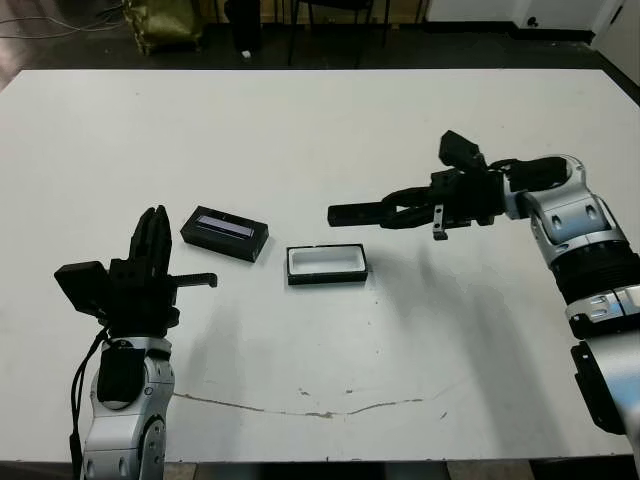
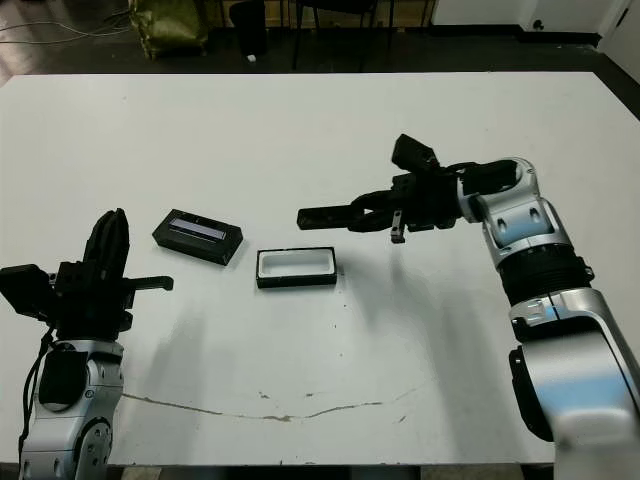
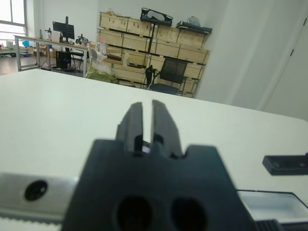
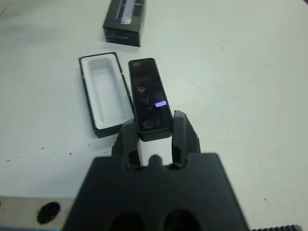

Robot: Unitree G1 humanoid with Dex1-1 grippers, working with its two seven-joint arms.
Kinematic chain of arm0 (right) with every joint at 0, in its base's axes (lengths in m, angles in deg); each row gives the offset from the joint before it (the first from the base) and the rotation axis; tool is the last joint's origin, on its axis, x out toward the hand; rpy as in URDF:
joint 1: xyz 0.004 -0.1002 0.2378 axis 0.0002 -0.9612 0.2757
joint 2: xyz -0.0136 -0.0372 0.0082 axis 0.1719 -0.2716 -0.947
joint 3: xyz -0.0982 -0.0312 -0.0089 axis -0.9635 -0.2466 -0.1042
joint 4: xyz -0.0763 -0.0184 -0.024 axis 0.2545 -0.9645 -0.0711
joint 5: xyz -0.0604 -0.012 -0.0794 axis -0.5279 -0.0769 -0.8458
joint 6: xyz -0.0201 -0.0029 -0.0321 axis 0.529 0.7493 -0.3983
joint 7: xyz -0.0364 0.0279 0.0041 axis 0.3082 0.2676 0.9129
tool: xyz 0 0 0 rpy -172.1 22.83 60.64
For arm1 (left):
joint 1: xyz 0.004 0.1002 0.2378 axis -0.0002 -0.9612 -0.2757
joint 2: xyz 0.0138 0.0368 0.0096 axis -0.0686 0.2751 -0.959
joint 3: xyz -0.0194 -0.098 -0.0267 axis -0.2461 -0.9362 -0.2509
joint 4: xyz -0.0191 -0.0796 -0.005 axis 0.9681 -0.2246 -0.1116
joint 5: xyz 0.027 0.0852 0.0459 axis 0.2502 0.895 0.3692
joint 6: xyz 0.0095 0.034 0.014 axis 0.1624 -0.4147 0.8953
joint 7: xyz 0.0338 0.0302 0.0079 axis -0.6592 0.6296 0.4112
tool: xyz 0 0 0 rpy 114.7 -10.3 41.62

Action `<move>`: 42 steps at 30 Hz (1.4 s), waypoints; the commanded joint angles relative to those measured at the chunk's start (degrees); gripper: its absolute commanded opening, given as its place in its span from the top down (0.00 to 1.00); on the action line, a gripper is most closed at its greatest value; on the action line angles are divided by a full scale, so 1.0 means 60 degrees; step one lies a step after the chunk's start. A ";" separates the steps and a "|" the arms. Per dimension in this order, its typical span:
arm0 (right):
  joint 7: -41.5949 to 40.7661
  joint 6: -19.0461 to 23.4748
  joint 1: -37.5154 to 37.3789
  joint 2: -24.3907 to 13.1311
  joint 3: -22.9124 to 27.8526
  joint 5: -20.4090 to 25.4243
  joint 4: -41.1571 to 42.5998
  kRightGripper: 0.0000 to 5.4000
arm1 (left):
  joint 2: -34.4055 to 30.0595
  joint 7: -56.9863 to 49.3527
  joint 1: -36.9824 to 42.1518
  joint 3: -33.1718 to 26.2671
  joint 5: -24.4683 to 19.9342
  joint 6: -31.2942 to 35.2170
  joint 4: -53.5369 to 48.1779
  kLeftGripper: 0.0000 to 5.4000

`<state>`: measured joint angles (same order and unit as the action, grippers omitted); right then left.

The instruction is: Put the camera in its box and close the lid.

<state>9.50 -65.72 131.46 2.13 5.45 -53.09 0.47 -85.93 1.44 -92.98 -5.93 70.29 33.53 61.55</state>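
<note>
Right hand (image 4: 154, 137) grasping camera (image 4: 148, 97) by its end, held just beside open box (image 4: 105, 91), w/ lid (image 4: 124, 19) further off.

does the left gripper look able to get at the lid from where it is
Probably yes. The lid lies flat just ahead of the left gripper, nothing between them. The right gripper, holding the camera, is off beyond the box.

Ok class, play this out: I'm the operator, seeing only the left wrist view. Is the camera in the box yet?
Observer: No. The right gripper grips the camera by one end, in the air near the box.
Operator: Anything in the box?
Observer: Nothing; the right wrist view shows its whole white lining bare.
Operator: And the lid?
Observer: The lid lies flat on the table, apart from the box, towards the left arm.
</note>
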 commanded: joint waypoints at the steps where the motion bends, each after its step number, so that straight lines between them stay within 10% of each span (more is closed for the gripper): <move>1: -0.0241 0.0143 -0.0007 0.0103 -0.0154 -0.0102 0.0143 0.99 | 0.0015 -0.0074 -0.0142 0.0010 0.0044 0.0119 0.0052 1.00; 42: -0.1136 0.0011 0.0200 0.1016 -0.0868 -0.0748 -0.0469 0.99 | -0.0003 -0.0070 -0.0307 0.0037 0.0209 -0.0005 0.0095 1.00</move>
<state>3.05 -65.52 132.27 7.72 1.04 -56.98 -1.54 -85.87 1.38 -93.72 -5.69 71.22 32.93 61.63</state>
